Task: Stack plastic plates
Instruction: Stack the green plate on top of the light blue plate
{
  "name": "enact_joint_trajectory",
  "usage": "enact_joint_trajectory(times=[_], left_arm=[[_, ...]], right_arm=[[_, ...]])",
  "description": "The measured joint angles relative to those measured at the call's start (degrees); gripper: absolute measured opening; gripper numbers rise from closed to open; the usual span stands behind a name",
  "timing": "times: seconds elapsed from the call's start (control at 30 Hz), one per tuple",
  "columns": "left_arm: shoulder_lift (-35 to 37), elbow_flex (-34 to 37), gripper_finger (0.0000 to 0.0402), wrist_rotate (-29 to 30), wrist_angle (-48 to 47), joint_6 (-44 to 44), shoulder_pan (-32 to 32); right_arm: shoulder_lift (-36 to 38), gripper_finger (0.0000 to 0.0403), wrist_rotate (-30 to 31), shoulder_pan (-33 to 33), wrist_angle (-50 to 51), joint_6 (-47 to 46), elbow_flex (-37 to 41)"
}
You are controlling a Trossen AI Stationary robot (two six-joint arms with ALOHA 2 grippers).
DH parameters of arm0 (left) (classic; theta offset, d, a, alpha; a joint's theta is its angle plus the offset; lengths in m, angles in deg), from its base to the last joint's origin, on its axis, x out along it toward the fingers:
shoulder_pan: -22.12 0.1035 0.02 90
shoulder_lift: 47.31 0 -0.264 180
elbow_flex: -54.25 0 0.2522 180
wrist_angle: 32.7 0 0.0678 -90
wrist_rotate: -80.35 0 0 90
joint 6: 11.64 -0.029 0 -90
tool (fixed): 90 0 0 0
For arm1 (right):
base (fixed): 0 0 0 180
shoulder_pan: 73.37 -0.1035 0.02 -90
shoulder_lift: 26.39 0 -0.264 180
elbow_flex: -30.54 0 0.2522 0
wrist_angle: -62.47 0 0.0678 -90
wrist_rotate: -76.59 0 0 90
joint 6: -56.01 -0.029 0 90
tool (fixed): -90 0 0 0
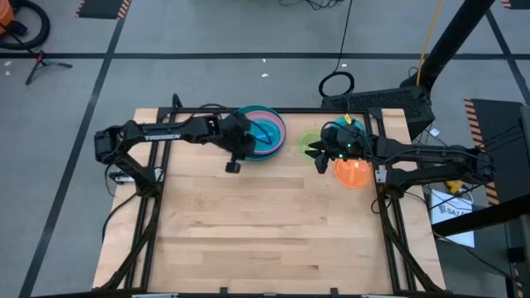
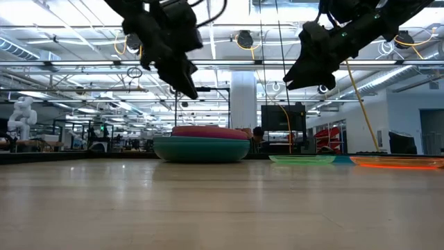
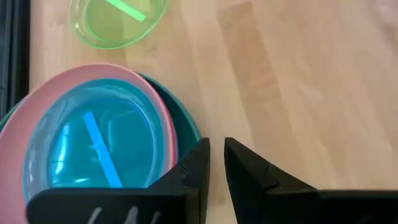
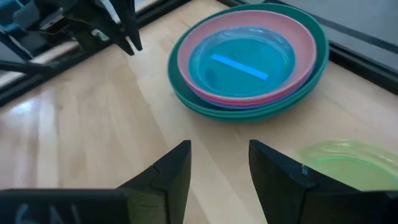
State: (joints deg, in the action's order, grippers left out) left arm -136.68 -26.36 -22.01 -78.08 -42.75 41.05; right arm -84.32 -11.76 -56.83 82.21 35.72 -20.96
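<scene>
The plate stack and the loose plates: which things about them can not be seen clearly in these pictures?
- Plate stack: how many plates lie under the pink one; their edges sit too close together to count.
- Orange plate: partly under the right gripper in the high view, a thin edge in the low view.
- Lime-green plate: cut off by the picture's edge in both wrist views.

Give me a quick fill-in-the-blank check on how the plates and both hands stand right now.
1. The top plate of the stack is translucent ____.
2. The plate right under it is pale ____.
3. The lime-green plate lies beside the stack, and the ____ plate lies just past it.
4. The left hand and the right hand both hold ____.

Missing words: cyan; pink; orange; nothing
</scene>
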Motion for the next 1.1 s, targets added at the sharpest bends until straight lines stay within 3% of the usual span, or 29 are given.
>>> enact_joint_trajectory(times=[0.27, 0.53, 0.73, 1.1], left_arm=[[10.8, 7.9, 0.0036, -1.3, -0.4, 2.0, 0.5], [27.3, 20.9, 0.0035, -1.1, 9.4, 5.6, -1.0], [40.1, 27.1, 0.0035, -0.2, 20.0, 9.9, -1.0], [51.6, 27.9, 0.0035, 4.9, 14.7, 16.3, -1.0]], right_arm=[[0.0, 0.0155, 0.2, -4.9, -8.3, -1.4, 0.0], [0.0, 0.0155, 10.3, -8.5, -9.1, -1.6, -0.5], [-2.4, 0.0155, 15.3, -8.4, 3.4, -2.0, -8.4], [-18.9, 0.0155, 16.2, -8.4, 31.3, 3.4, -29.5]])
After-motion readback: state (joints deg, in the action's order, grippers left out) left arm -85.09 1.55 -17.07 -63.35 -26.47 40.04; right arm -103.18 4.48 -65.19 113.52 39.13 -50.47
